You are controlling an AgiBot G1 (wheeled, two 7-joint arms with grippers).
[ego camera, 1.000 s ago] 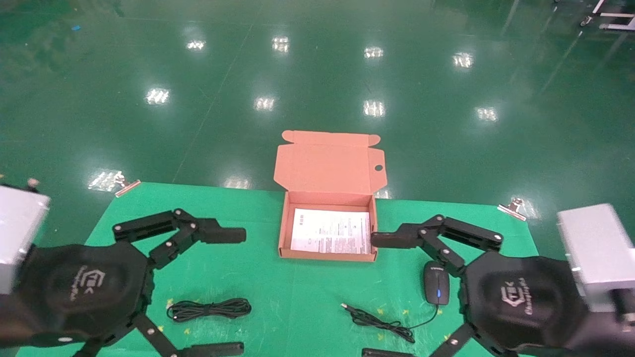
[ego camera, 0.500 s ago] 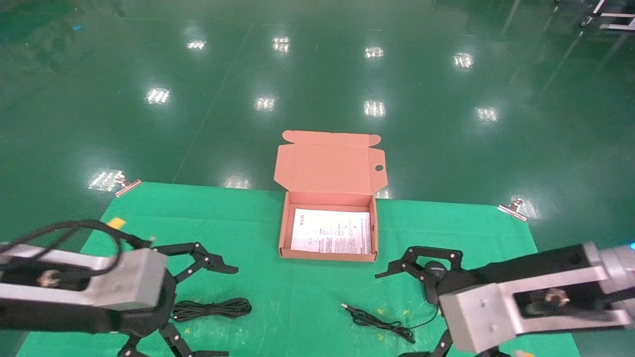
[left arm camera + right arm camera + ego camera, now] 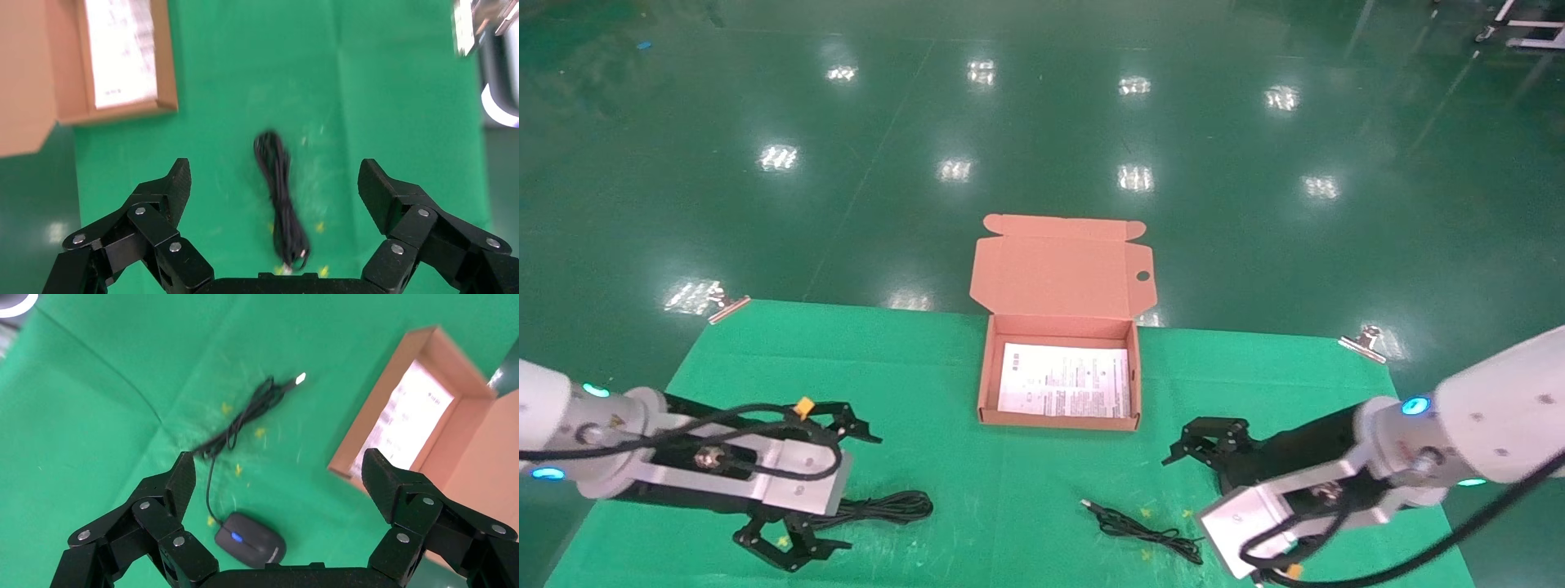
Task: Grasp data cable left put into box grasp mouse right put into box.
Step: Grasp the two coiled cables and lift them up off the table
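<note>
Both arms have swung lower since a moment ago. The left tool [image 3: 273, 184] hangs wide over the data cable [image 3: 283, 202]; the right tool [image 3: 278, 478], wide, over the mouse [image 3: 250, 539]. The box [image 3: 986, 384] stays open.

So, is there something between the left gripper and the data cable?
Nothing visible. The left gripper is open above the data cable, which lies alone on the green mat, apart from the box.

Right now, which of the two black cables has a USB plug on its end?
The thin black cord of the black oval mouse, lying loosely tangled with a silver plug. The wound black cable bundle shows none.
</note>
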